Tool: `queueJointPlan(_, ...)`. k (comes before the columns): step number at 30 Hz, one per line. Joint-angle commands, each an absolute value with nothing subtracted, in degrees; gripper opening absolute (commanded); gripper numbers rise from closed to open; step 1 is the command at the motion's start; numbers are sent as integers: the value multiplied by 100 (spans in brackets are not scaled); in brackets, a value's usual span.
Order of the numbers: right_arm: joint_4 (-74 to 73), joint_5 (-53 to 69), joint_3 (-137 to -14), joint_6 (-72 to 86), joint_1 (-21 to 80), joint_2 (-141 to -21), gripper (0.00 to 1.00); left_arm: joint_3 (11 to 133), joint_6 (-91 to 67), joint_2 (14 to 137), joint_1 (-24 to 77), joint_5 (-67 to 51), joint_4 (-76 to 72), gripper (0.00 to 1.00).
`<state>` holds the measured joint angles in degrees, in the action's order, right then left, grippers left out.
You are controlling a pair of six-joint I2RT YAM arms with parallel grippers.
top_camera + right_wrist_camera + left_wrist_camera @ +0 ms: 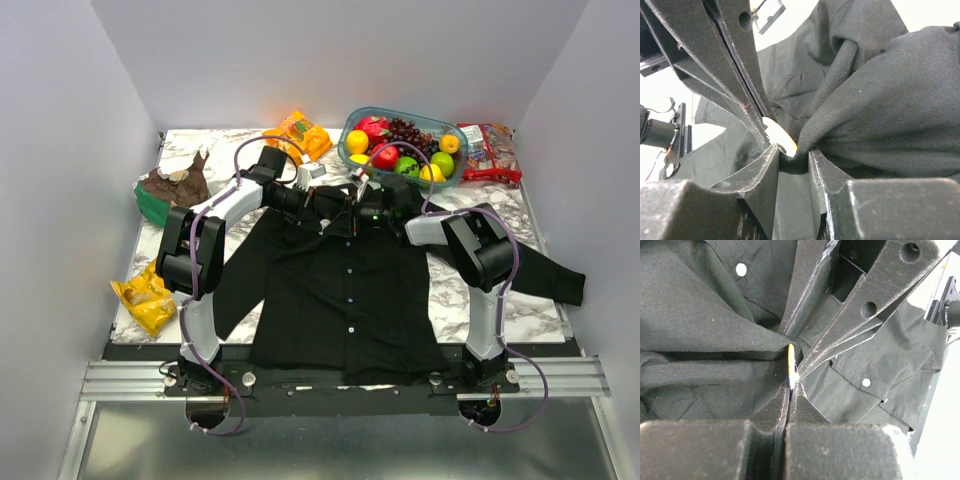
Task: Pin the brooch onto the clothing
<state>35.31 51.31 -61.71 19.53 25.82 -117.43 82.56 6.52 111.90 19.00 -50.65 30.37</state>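
Observation:
The black button-up shirt (345, 300) lies flat on the marble table, collar towards the back. Both grippers meet at the collar area. My left gripper (322, 205) is shut on the brooch (791, 360), a thin pale gold disc seen edge-on at its tips (791, 387), pressed against a shirt fold (700, 305). In the right wrist view the brooch (777, 134) is a pale disc held by the left gripper's fingers (735, 85). My right gripper (378, 208) pinches a bunched fold of shirt fabric (890, 110) between its tips (792, 157), right beside the brooch.
A teal bowl (347, 135) of fruit stands at the back right, with a red packet (488, 152) beside it. An orange snack bag (298, 133) lies at the back. A brown and green bundle (172, 188) and a yellow bag (145, 297) lie at the left.

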Motion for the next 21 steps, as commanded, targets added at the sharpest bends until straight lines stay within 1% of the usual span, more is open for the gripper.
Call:
queueJointPlan(1, 3402, 5080, -6425, 1846, 2654, -11874, 35, 8235, 826, 11189, 2118, -5642, 3348, 0)
queueJointPlan(11, 3015, 4694, -6574, 1933, 2663, -11927, 33, 8244, 940, 11118, 2171, -5651, 3410, 0)
queueJointPlan(21, 3076, 4246, -6592, 2355, 2663, -12059, 33, 8253, 1002, 11109, 2180, -5625, 3480, 0)
